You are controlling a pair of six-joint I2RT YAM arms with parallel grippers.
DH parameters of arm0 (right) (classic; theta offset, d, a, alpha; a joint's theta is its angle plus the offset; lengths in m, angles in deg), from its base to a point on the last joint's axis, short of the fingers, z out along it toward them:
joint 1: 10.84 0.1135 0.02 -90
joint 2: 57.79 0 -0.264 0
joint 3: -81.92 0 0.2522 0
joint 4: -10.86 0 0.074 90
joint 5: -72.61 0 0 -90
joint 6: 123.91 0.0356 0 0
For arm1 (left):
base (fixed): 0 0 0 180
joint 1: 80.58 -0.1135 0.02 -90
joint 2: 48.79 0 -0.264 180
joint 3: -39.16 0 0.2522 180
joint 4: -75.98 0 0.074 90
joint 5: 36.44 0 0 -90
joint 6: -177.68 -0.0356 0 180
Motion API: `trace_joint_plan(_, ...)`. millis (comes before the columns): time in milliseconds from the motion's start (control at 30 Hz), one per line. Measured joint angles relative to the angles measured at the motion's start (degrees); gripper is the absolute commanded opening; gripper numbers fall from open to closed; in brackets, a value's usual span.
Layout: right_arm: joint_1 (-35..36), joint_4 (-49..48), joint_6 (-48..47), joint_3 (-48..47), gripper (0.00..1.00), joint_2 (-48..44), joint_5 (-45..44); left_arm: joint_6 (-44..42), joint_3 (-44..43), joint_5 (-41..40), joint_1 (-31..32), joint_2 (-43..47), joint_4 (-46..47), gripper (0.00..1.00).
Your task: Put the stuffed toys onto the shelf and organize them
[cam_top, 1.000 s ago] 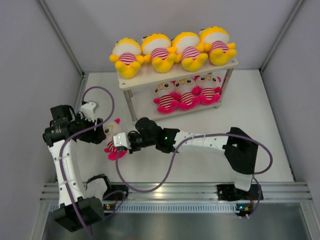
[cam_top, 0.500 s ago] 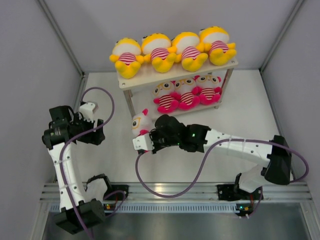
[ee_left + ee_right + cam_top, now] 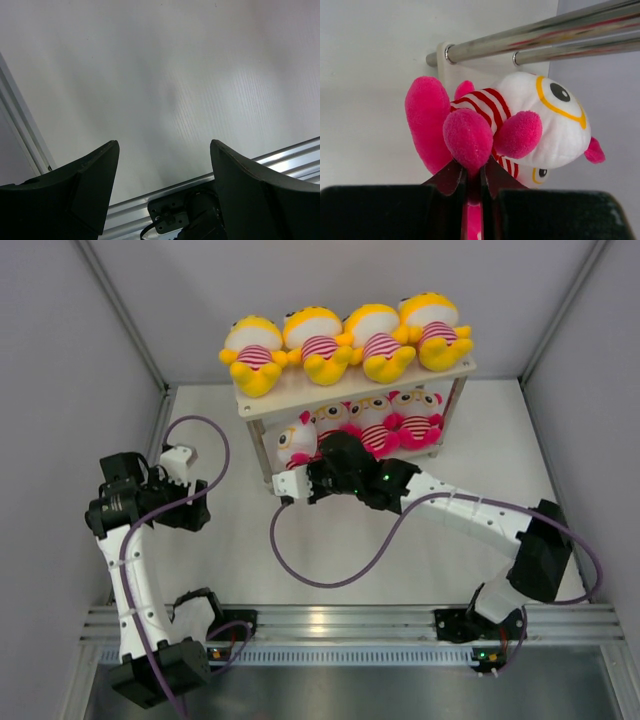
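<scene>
The shelf (image 3: pixel 300 392) stands at the back of the table. Several yellow dolls (image 3: pixel 340 338) lie in a row on its top board. Three pink dolls (image 3: pixel 385 420) sit on its lower board. My right gripper (image 3: pixel 308 468) is shut on a limb of a fourth pink doll (image 3: pixel 296 441) and holds it at the lower board's left end, beside the metal leg. In the right wrist view the doll (image 3: pixel 520 125) is held in my fingers (image 3: pixel 451 176) beside the shelf's metal leg. My left gripper (image 3: pixel 164 150) is open and empty at the far left (image 3: pixel 190 502).
Grey walls close in the table on the left, back and right. An aluminium rail (image 3: pixel 340 620) runs along the near edge. Purple cables (image 3: pixel 330 575) loop over the table from both arms.
My right gripper has carried the pink doll from the table's left middle back and to the right, up to the shelf's lower left end. The left arm has hardly moved.
</scene>
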Motion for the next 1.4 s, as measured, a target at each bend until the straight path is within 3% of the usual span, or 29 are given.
trace_joint_plan(467,-8.31,-8.13,-2.58,-9.99,0.00,14.51,13.29,0.02,0.52,0.02,0.00,-0.90,-0.02,0.79)
trace_joint_plan(933,-14.29,-15.61,4.11,-10.08,0.00,20.26,29.59,0.48,0.55,-1.09,0.00,-2.03,-0.02,0.79)
trace_joint_plan(1400,-16.85,-24.41,10.69,-5.09,0.00,23.23,34.69,1.84,0.61,-2.78,0.00,-2.93,-0.02,0.79)
